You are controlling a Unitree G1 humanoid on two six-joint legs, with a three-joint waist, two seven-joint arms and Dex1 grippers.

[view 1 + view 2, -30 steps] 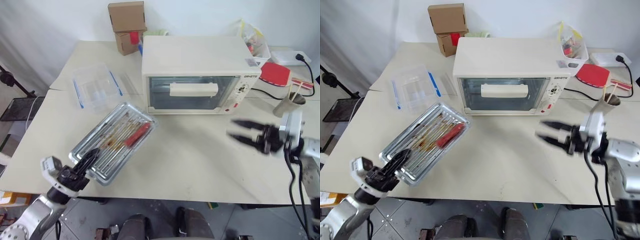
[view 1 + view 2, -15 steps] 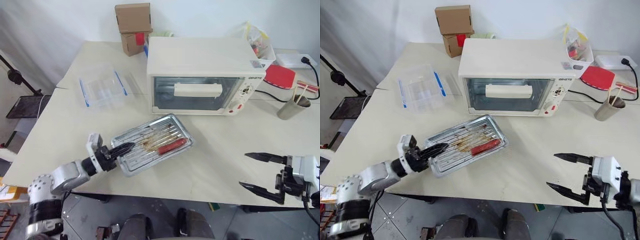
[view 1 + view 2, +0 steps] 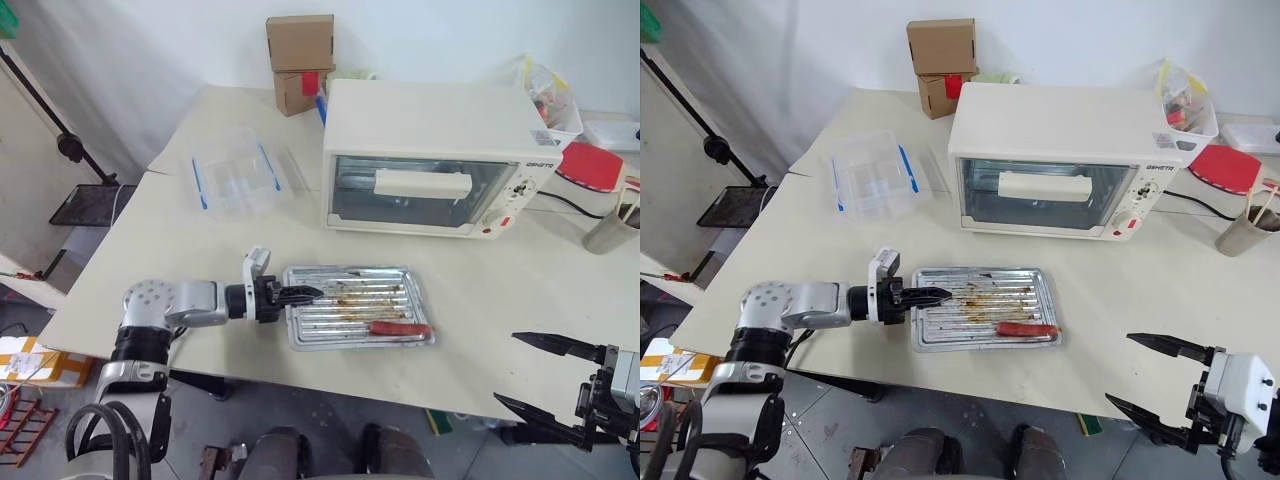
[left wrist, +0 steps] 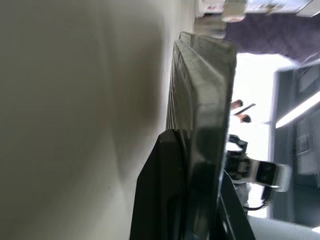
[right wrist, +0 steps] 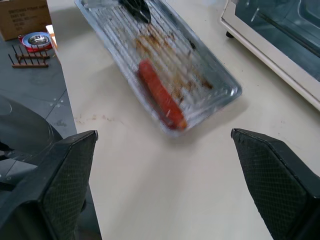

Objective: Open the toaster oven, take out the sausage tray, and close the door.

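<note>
The cream surface point(image 3: 470, 290) in front of me carries the toaster oven point(image 3: 435, 155) towards its far side, door point(image 3: 420, 190) shut. The sausage tray point(image 3: 358, 320) lies flat near the front edge, one red sausage point(image 3: 400, 328) at its near long side. My left claw point(image 3: 305, 294) is clamped on the tray's short end. A clear plastic container point(image 3: 235, 182) with blue clips sits left of the oven, two stacked cardboard boxes point(image 3: 303, 60) behind it at the back edge. A cup point(image 3: 610, 232) and a red paddle point(image 3: 592, 165) sit at the right.
</note>
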